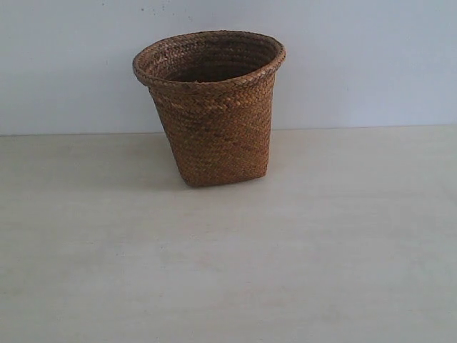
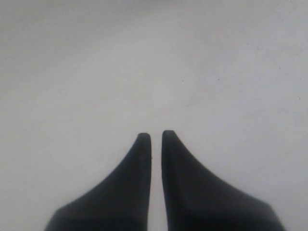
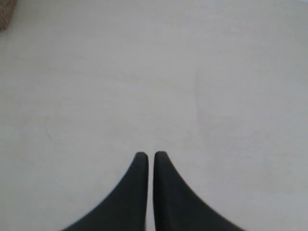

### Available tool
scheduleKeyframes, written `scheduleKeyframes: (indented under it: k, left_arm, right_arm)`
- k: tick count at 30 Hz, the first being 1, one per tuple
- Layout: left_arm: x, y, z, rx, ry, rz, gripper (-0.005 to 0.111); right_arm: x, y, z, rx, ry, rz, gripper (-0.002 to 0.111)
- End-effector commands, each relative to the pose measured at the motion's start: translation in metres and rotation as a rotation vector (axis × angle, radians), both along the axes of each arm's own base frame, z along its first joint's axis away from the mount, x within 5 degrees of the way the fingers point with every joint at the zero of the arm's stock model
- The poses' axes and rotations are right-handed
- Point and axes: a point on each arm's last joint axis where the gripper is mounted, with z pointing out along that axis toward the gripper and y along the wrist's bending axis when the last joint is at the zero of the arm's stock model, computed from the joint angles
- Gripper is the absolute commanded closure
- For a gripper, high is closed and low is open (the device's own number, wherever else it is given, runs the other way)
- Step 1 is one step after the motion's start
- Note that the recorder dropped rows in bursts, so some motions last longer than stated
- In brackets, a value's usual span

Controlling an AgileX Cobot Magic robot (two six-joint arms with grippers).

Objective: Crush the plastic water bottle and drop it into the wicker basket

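A brown wicker basket stands upright on a pale desk. The left pincer and right pincer hover above the desk, jaws almost touching, gripping nothing. The plastic water bottle shows in no view. It may already lie inside the basket, which would leave the task finished.

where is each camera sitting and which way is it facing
Exterior view: off the arms, slightly above the table, facing the wicker basket and wall; no robot part shows.
Left wrist view: on the left wrist, looking past the left jaws, nearly touching, at a plain pale surface.
Right wrist view: on the right wrist, looking past the right jaws, nearly touching, at the table, a sliver of the wicker basket at the edge.
Shared: exterior and right wrist both show wicker basket and table.
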Motion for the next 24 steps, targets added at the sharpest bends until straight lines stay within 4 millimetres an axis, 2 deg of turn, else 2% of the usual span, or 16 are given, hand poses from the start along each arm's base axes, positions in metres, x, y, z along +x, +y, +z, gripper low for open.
scheduleKeyframes:
  k: [1, 7, 16, 17, 24]
  left_arm:
    - [-0.024, 0.004, -0.006, -0.080, -0.176, -0.006, 0.102]
    - [-0.052, 0.010, -0.020, -0.168, -0.311, 0.010, 0.102]
    - [-0.100, 0.023, -0.028, -0.273, -0.442, 0.049, 0.102]
    - [-0.111, 0.026, -0.030, -0.303, -0.480, 0.059, 0.102]
    - [-0.151, 0.036, -0.032, -0.383, -0.711, 0.032, 0.102]
  right_arm:
    - [-0.030, -0.001, 0.005, -0.002, -0.169, -0.009, 0.108]
    - [-0.059, -0.001, -0.002, -0.006, -0.360, -0.012, 0.108]
    - [-0.096, 0.006, -0.015, -0.021, -0.536, 0.045, 0.108]
    - [-0.103, 0.009, -0.017, -0.016, -0.583, 0.068, 0.108]
    - [-0.129, 0.012, -0.020, 0.029, -0.745, 0.103, 0.108]
